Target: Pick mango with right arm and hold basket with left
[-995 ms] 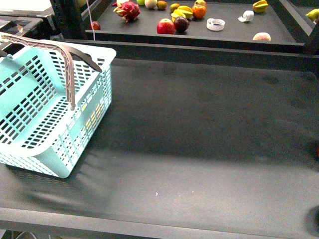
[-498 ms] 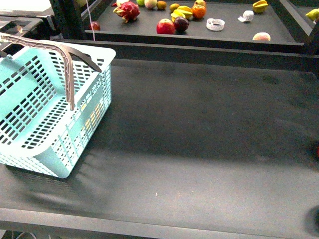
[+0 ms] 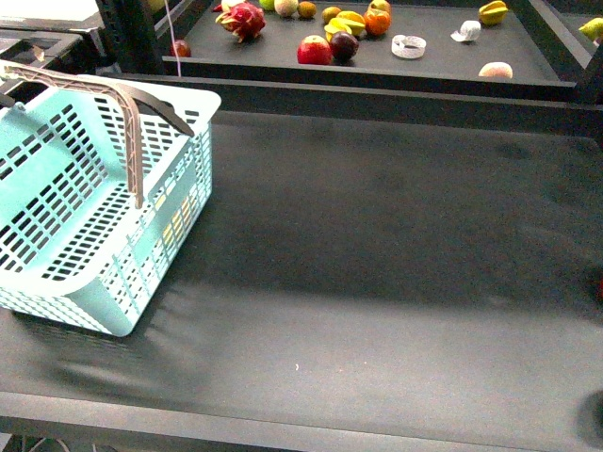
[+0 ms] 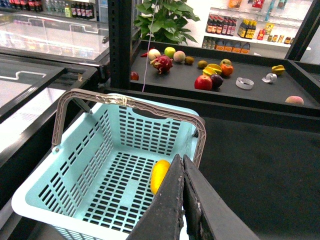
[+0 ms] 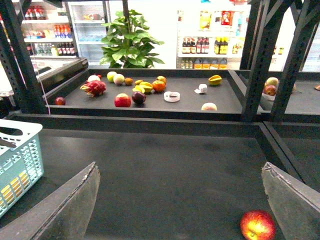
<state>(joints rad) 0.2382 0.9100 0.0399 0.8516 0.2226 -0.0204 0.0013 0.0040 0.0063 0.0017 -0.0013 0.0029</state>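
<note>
Mango (image 4: 160,175) lies inside basket (image 4: 107,165); left claw (image 4: 183,200) closed, empty, above it; right claw (image 5: 180,200) wide open, empty. Judgement: left should spread, then clamp the rim squarely.

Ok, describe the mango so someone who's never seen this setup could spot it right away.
Find the light blue slotted basket with the grey-brown handle, at the left end of the dark table. The mango lies on the basket's floor, partly behind the shut left gripper. It is smooth, elongated and yellow, the only fruit seen in the basket; most other fruits lie on the far shelf.
</note>
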